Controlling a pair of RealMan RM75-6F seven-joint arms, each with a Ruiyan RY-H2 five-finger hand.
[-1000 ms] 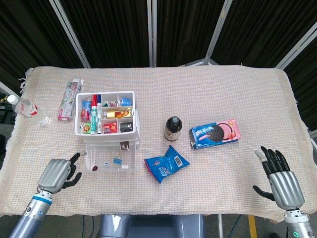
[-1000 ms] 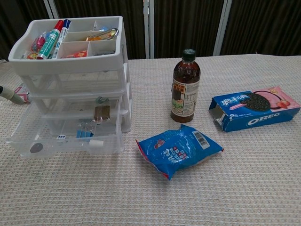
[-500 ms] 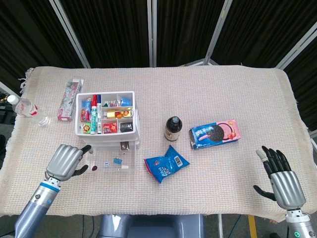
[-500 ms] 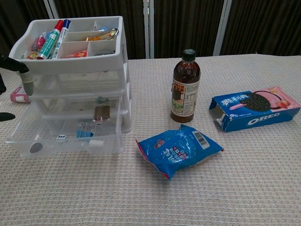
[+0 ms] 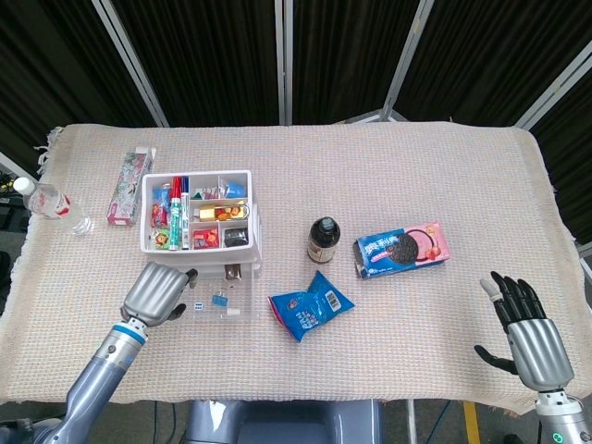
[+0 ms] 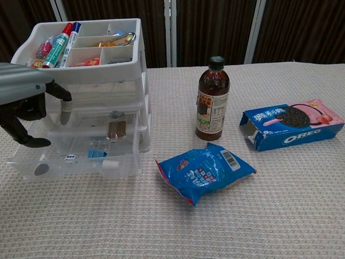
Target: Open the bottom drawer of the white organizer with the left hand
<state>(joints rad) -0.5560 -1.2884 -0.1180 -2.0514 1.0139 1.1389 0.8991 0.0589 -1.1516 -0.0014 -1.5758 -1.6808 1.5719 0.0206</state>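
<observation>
The bench (image 5: 388, 166) under its woven cloth spreads out ahead of both my hands. The white organizer (image 5: 199, 215) stands just beyond my left hand (image 5: 157, 291), its open top tray full of markers and small items. Its bottom drawer (image 6: 75, 154) is pulled out toward me, long side running across my front, its front wall facing me; it sticks out well past the drawers above. Small things lie inside it, too small to name for certain.

My left hand sits at the drawer's left end, over its near corner, fingers curled downward. In the chest view one fingertip hangs in front of the middle drawers and the thumb lies low by the open drawer's wall; whether any of them touches the plastic I cannot tell, and the hand's far side is hidden. A second ago this hand was out to the left, clear of the organizer; it has come in against it. The drawer was already open then.

My right hand (image 5: 527, 338) is far off to the right near the bench edge, fingers spread, empty, unchanged, its wrist cut off by the frame.
</observation>
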